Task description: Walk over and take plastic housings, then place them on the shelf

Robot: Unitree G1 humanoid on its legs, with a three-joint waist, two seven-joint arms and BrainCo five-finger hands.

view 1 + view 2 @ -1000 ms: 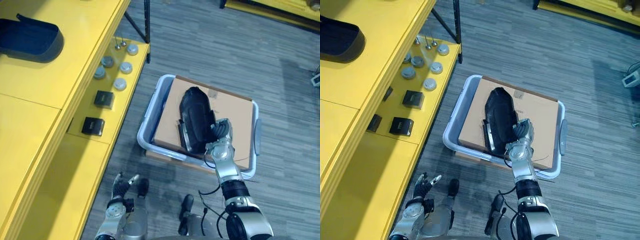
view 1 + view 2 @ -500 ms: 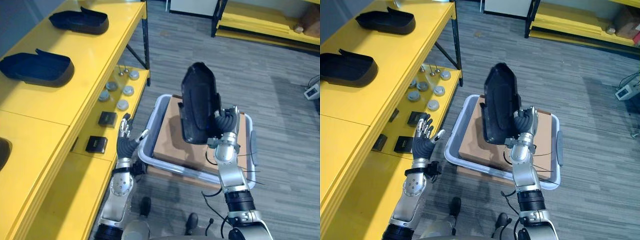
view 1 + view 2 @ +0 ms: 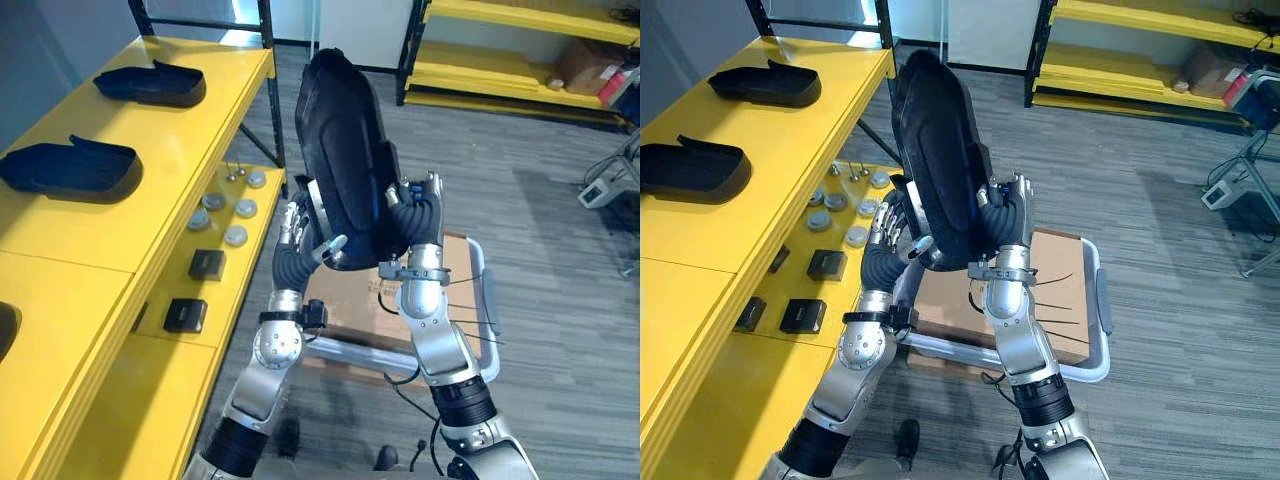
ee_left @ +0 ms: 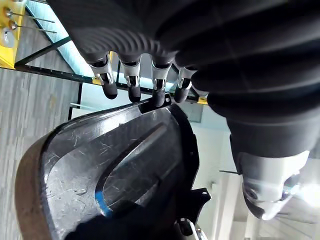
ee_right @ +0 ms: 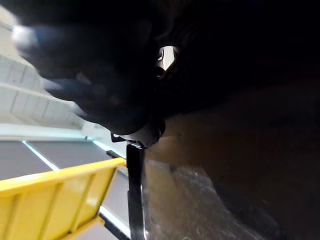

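Observation:
A long black plastic housing [image 3: 340, 150] stands upright in the air above the bin, a little right of the yellow shelf [image 3: 190, 150]. My right hand [image 3: 412, 222] is shut on its lower right edge. My left hand [image 3: 298, 245] lies against the lower left side with straight fingers [image 4: 131, 87], their tips touching the housing's rim [image 4: 115, 170]. Three more black housings [image 3: 150, 85] [image 3: 70, 170] lie on the shelf top.
A grey bin [image 3: 487, 300] lined with cardboard [image 3: 350, 300] stands on the floor below the hands. The lower shelf holds round caps [image 3: 225, 210] and small black boxes [image 3: 207, 264]. Another yellow rack [image 3: 500, 60] stands at the back.
My right hand has lifted the housing out of the bin, up and towards the shelf. My left hand has risen from low down to the housing's left side. The camera has tilted up.

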